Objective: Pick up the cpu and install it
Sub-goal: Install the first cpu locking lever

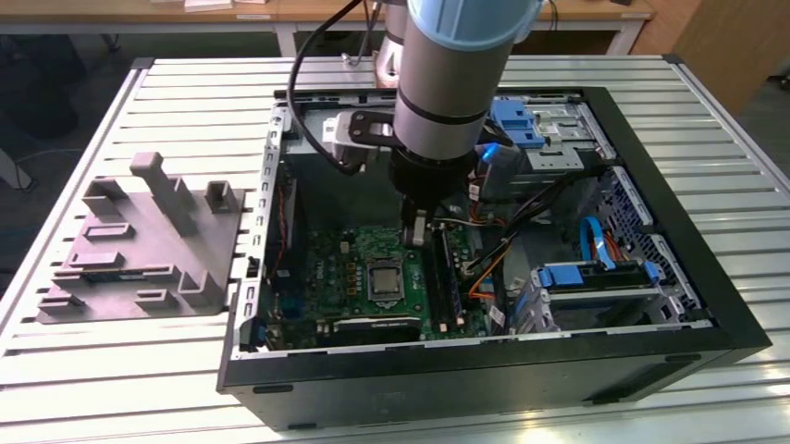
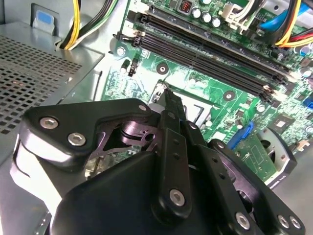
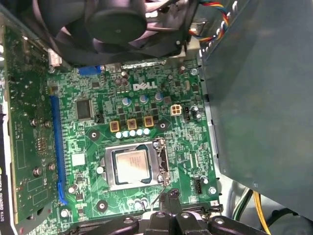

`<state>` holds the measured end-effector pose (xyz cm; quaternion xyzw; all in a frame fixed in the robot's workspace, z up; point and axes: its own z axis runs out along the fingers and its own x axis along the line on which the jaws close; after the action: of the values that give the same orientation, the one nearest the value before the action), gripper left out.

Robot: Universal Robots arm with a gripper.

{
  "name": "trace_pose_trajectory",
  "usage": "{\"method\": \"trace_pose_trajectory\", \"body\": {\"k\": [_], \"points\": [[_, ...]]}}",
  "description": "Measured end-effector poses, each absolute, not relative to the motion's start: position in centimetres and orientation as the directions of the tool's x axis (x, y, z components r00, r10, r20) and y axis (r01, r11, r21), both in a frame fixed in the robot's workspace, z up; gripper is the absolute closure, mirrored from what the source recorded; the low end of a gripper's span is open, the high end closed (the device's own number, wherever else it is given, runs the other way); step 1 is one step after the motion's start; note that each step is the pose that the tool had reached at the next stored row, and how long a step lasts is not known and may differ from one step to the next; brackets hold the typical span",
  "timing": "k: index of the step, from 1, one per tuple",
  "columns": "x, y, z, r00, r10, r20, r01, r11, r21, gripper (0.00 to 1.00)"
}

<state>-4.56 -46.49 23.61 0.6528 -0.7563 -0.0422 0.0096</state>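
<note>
The cpu (image 3: 131, 164), a small silvery-grey square, lies flat in the silver socket frame (image 3: 108, 172) on the green motherboard (image 3: 88, 137). In the exterior view the cpu (image 1: 384, 277) sits mid-board inside the open computer case (image 1: 691, 268). My gripper (image 1: 417, 236) hangs over the board just beyond the socket, toward the memory slots. In both wrist views the gripper (image 3: 170, 196) (image 2: 168, 95) has its black fingers pressed together with nothing between them, a short way above the board beside the socket's thin wire lever (image 3: 156, 198).
A grey plastic fixture (image 1: 136, 250) stands on the slatted table at the exterior view's left. Inside the case are a black fan (image 3: 115, 19), long memory slots (image 2: 210, 49), an upright expansion card (image 3: 19, 147), blue drive brackets (image 1: 593, 276) and loose cables (image 1: 494, 268).
</note>
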Motion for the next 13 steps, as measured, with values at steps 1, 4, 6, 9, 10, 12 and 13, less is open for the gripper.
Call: {"method": "trace_pose_trajectory", "body": {"k": [1,4,6,9,10,12,13], "points": [[-4.60,-46.49,23.61,-0.145,-0.989,-0.042,-0.987,0.141,0.071,0.89],[-4.80,-46.51,23.60,-0.140,-0.989,-0.044,-0.989,0.137,0.053,0.89],[-4.93,-46.50,23.59,-0.138,-0.989,-0.046,-0.990,0.136,0.045,0.89],[-4.98,-46.51,23.60,-0.138,-0.989,-0.045,-0.990,0.136,0.044,0.89],[-4.99,-46.52,23.60,-0.137,-0.990,-0.045,-0.990,0.135,0.044,0.89],[-5.00,-46.54,23.60,-0.131,-0.991,-0.037,-0.991,0.130,0.043,0.89],[-5.00,-46.55,23.59,-0.128,-0.991,-0.031,-0.991,0.127,0.042,0.89]]}}
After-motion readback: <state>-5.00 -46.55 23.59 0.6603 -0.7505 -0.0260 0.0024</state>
